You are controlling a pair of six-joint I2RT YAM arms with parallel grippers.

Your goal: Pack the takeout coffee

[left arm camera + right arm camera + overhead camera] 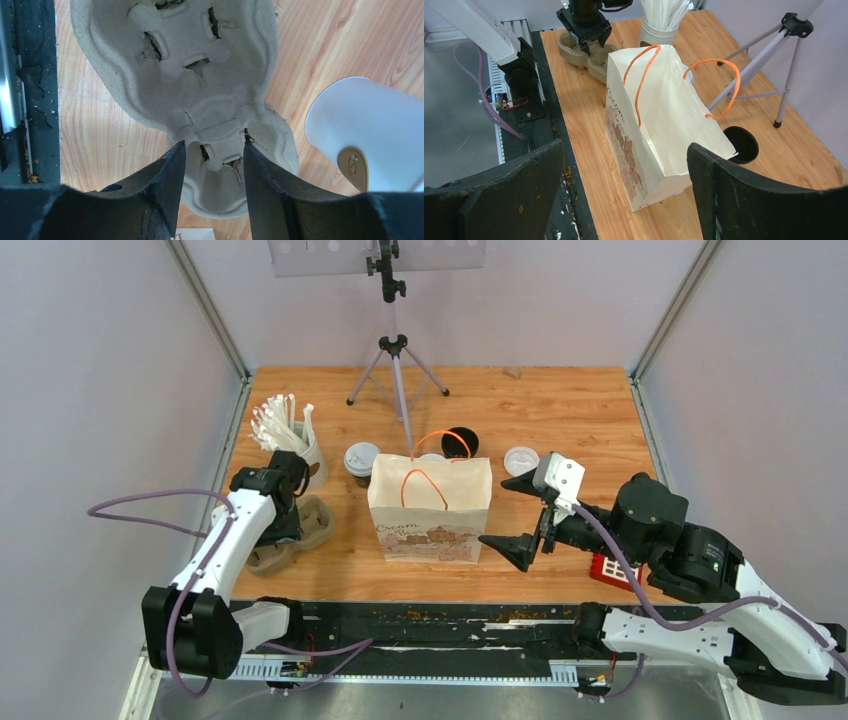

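Cups stand on the surface [560, 410] behind the paper bag [430, 515]. I see a lidded cup [362, 460] off its far left corner, an open black cup [460, 443] behind its handles, and a white lid [521, 460] off its far right corner; I cannot tell what is under that lid. Right pincer [495, 511] hangs just right of the bag, jaws wide, holding nothing. Left pincer [213, 150], well left of the bag, is partly open above the pulp carrier tray [315, 525], holding nothing. White straw cup [310, 455] stands just behind the tray.

The bag [430, 512] mostly hides one white lid [431, 456] (cup unseen).
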